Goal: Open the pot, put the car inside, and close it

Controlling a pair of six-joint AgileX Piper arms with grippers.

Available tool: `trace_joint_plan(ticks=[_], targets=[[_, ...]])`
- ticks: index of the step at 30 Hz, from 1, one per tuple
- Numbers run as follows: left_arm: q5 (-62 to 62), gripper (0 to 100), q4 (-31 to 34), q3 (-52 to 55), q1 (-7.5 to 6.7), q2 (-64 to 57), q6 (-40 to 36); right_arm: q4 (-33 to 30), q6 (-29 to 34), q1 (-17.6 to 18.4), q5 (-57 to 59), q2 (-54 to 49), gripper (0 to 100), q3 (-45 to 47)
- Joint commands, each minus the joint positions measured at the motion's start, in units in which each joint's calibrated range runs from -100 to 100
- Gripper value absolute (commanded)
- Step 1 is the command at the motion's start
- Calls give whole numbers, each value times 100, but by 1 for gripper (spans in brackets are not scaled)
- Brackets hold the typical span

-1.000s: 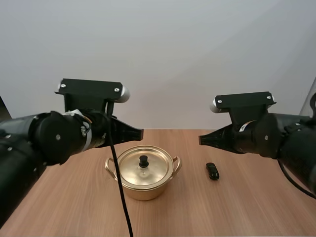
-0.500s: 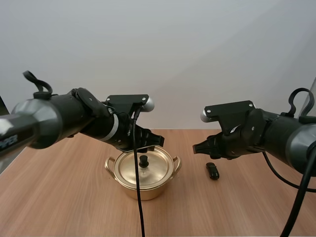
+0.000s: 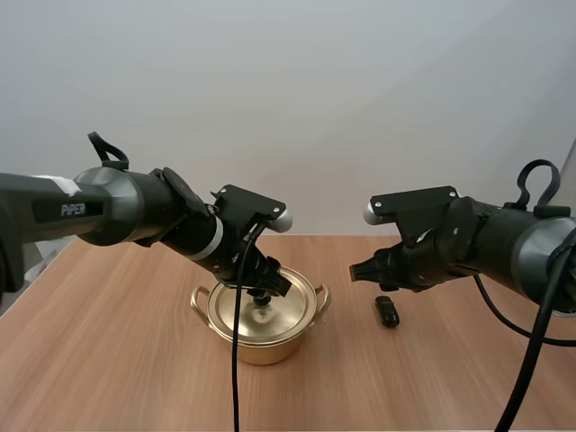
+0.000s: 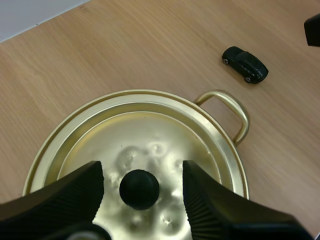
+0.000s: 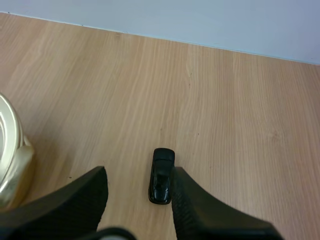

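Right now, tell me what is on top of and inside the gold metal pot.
A round gold lid with a black knob covers the gold metal pot; the open left gripper straddles the knob. The lid hides the inside. The small black toy car lies on the table.

Soft, even light falls from above; the table (image 3: 108,360) is bright, its shadows soft. The lid (image 4: 150,135) throws back mottled glare around its knob (image 4: 139,189); only faint shade lies beneath the pot (image 3: 261,346).
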Motion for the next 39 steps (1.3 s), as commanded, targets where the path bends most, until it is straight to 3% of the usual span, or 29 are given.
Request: trace_joint_plan(ticks=[1,6,9,12,14,29,33,39], targets=[[8,76,55,-3,-1,123,-9,7,-2,-3,25,-8,68,2],[-37,73,68,-3,-1,283,-9,42,-2,-3,26,-8,68,-10],[-56,60,79,-3,-1,296,-9,42,-2,-3,26,-8,68,-10],[-56,29,79,-3,-1,296,2,65,-2,-3,97,83,68,-10],[-56,0,79,-3,-1,296,10,65,-2,-3,97,316,68,-10],[-4,0,264,-16,-1,240,2,-147,-96,-3,-214,3130,68,-871],[14,0,278,-205,-1,94,-97,-311,-86,-3,-535,3317,74,-883],[14,0,208,-373,-1,-91,-125,-353,-86,-3,-652,3317,74,-883]])
